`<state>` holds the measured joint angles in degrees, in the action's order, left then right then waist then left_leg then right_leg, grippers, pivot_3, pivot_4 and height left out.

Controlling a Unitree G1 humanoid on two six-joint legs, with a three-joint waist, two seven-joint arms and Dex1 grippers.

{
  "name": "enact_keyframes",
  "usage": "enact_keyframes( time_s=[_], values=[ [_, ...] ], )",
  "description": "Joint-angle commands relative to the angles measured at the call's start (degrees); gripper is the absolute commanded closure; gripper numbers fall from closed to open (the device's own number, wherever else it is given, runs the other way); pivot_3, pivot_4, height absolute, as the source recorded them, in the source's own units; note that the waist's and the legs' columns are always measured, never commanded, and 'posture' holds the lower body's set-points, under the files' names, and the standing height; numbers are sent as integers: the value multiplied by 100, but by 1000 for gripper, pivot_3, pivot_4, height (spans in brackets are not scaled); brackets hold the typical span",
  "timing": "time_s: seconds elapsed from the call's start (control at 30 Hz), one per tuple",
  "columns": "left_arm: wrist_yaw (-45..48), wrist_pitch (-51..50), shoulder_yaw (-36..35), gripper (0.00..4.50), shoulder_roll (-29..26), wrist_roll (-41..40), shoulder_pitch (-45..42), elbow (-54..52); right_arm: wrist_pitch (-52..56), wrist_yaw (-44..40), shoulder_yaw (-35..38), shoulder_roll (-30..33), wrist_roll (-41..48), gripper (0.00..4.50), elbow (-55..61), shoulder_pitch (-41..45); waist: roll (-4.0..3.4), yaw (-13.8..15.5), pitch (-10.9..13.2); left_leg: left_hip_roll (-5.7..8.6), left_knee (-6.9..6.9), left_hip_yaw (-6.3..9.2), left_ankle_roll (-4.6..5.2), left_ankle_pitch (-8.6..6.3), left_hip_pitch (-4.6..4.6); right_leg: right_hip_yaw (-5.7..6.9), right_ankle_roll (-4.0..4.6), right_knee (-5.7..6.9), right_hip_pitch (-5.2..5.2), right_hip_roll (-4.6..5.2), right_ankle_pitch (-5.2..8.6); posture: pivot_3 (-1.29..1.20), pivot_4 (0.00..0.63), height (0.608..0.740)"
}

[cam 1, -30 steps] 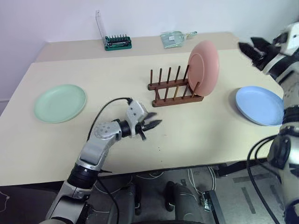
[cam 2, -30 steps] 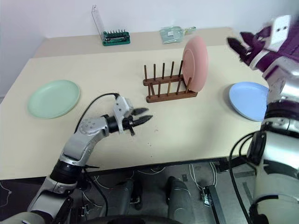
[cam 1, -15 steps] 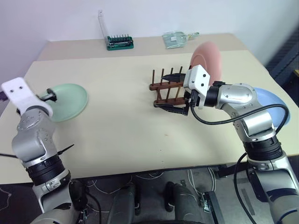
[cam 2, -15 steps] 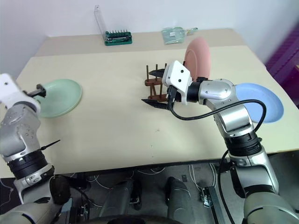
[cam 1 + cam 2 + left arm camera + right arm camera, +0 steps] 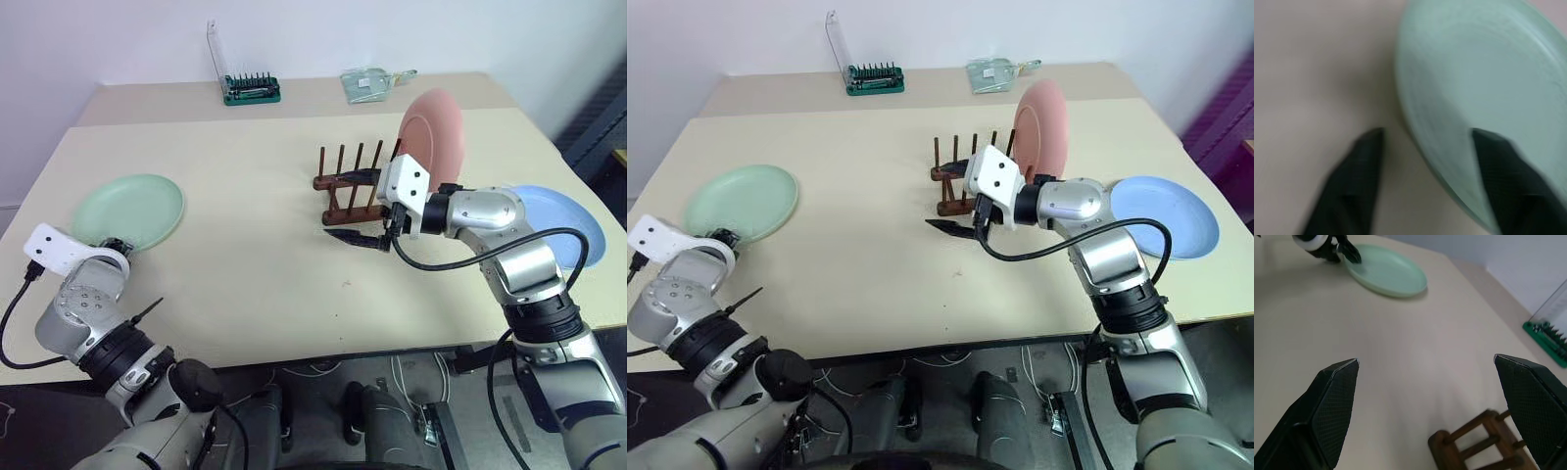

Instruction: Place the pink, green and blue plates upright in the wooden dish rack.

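We have the left hand (image 5: 1422,183) spread astride the near rim of the green plate (image 5: 129,209), flat at the desk's left, while the right hand (image 5: 355,208) gapes empty beside the rack (image 5: 355,189).

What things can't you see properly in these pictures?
- Green plate: blurred in the left wrist view, so whether the left gripper touches its rim is unclear.
- Dish rack: its right end sits behind the right gripper in the left eye view.
- Blue plate: partly behind the right arm.

Silver arms, black cables, black fingers (image 5: 1334,404)
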<state>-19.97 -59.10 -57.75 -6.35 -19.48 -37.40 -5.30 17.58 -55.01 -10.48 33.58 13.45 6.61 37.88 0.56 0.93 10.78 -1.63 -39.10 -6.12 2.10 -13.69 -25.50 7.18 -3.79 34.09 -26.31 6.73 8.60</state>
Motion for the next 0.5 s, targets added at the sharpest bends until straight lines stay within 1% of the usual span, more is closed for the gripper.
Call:
enact_keyframes(
  time_s=[0.03, 0.07, 0.1, 0.23, 0.33, 0.4, 0.5],
  values=[
    [14, 118, 202, 3800, -10, -237, -97, 299, -165, 107, 128, 22, -90, 0, 296, -10, 0, 2, 0, 1, -1, 0, 0, 0, 0, 0, 0, 0, 2, 1, 0, 0, 150, 730],
    [3, 131, 264, 4283, -4, -280, -135, 301, -197, 162, 153, 15, -135, 0, 296, -10, 2, 3, 0, 1, -1, -1, 0, 0, 0, -1, 0, -2, 2, 2, 0, 0, 150, 730],
    [78, 168, 426, 4398, -18, -322, -161, 242, -262, 232, 170, 7, -210, 0, 280, 11, 2, 5, 0, 1, -2, -1, 0, 0, 0, 0, 0, -2, 2, 3, 0, 0, 150, 730],
    [920, 654, 1635, 4398, -139, -479, -207, -429, -301, 296, 60, 50, -471, 0, 82, 196, 16, 3, 8, 2, -2, -1, -1, -1, -6, 0, 1, -4, -1, 4, -1, 0, 150, 730],
    [1143, 599, 2392, 4398, -98, -596, -411, -927, -1005, 479, -253, 32, -1178, 0, -234, 443, 22, -27, 11, 1, -2, -5, -1, -1, -13, -1, 23, -8, -9, 4, -14, 0, 150, 730],
    [1093, 455, 2702, 4398, -9, -696, -596, -1141, -1600, 794, -490, -54, -1765, 0, -560, 668, 21, -32, 12, 0, 1, -7, -1, -1, -14, -2, 22, -7, -12, 2, -14, 0, 150, 730],
    [1027, 266, 3021, 4398, 131, -873, -860, -1340, -2414, 1142, -750, -181, -2355, 0, -1192, 980, 21, -63, 12, 0, 7, -9, 0, 0, -11, -3, 21, -8, -13, -1, -14, 0, 150, 730]
  ],
)
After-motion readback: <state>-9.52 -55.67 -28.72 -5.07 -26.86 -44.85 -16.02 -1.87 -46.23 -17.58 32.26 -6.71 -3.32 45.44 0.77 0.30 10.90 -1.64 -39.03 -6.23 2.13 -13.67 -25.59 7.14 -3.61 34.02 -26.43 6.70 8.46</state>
